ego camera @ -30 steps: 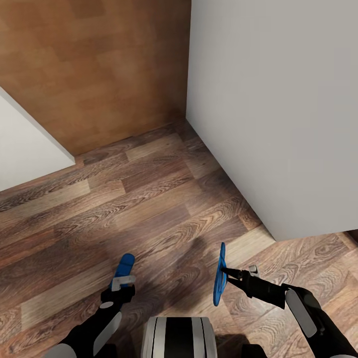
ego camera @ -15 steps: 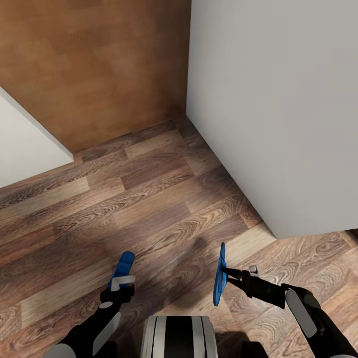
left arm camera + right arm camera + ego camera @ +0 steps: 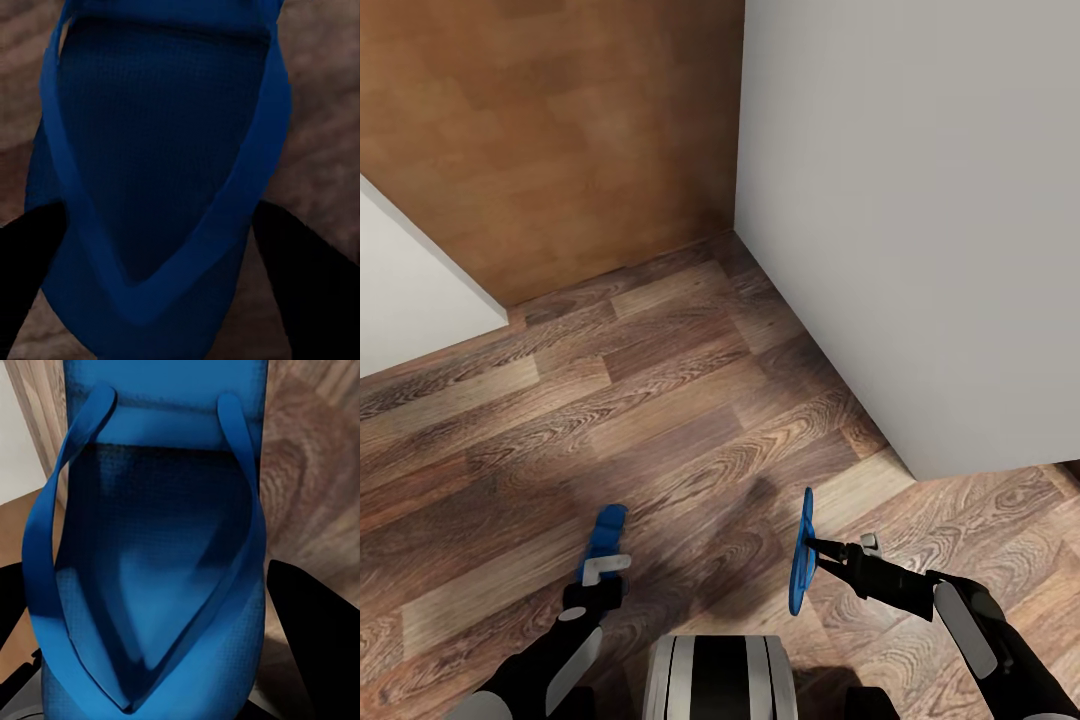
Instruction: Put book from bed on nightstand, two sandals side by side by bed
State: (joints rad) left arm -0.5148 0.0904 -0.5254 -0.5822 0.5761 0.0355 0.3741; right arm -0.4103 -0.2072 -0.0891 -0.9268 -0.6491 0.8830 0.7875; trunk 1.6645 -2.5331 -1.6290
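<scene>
Over the wood-plank floor (image 3: 660,400), I hold one bright blue sandal in each gripper. My left gripper (image 3: 601,562) is shut on the toe end of the left sandal (image 3: 606,532), whose heel points away from me; the left wrist view has that sandal (image 3: 165,172) between two black fingers (image 3: 30,277). My right gripper (image 3: 816,549) is shut on the right sandal (image 3: 801,555), held edge-on and upright. In the right wrist view, the strap side of this sandal (image 3: 157,555) faces the camera. The bed, the book and the nightstands are out of view.
A white wall (image 3: 920,200) rises close on the right and meets a brown wooden panel (image 3: 560,130) at a corner ahead. Another white wall (image 3: 410,290) juts in at the left. My trunk (image 3: 720,675) shows at the bottom.
The view shifted slightly a second ago, so the camera moved. Since half a second ago the left sandal has tipped a little lower and narrower. The right arm and its sandal hold still.
</scene>
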